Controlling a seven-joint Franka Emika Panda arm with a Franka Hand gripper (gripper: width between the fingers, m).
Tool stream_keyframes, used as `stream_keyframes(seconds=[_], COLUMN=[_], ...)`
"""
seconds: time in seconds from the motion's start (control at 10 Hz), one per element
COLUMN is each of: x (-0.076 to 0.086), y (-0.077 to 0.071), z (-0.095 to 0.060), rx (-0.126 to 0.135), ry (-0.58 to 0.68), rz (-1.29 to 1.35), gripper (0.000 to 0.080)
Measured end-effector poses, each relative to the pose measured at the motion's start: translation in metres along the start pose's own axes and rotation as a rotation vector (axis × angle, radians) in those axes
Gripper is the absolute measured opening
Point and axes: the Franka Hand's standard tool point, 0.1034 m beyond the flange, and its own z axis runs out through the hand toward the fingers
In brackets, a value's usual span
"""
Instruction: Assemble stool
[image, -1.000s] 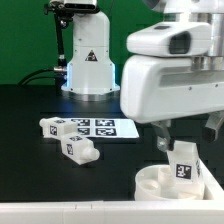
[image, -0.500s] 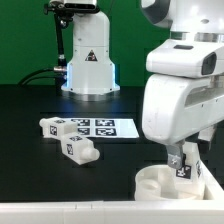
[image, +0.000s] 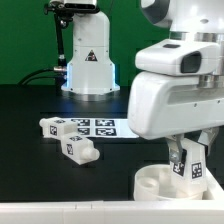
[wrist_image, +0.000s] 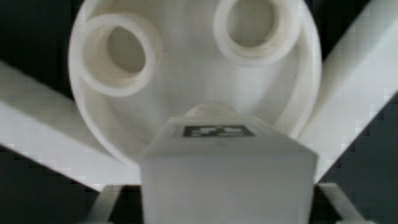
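Since a second ago the arm's white body has come down a little and the jaws have drawn in on the upright leg; nothing else has shifted.

At the exterior view's left, one loose leg (image: 53, 126) lies on the dark surface (image: 25, 165) beside the marker board (image: 100, 127), and a second loose leg (image: 78, 150) lies just in front of it. Behind them stands the robot base (image: 88, 65).

Further right, the gripper (image: 186, 152) reaches down over the seat (image: 150, 186), which rests near the front edge of the surface. The upright leg (image: 191, 167) stands on the seat with a finger on either side. The jaws already press on it.

The parts look like rigid moulded plastic: probably light, stiff and rather smooth, so a leg could slip or twist under a shallow pinch. Its flat sides, above the seat, look like the best place to take hold.

The only holders here are the seat's sockets. In the wrist view two round sockets (wrist_image: 121, 55) (wrist_image: 267, 30) gape empty beyond the tagged leg (wrist_image: 222, 165); how deep that leg sits cannot be seen.
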Motion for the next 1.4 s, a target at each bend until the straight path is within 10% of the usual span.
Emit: stream_keyframes(seconds=[1.4], x=[0.005], y=[-0.002], z=[-0.002], rx=[0.130], ry=[-0.079], rz=[1.820], gripper=[0.0334])
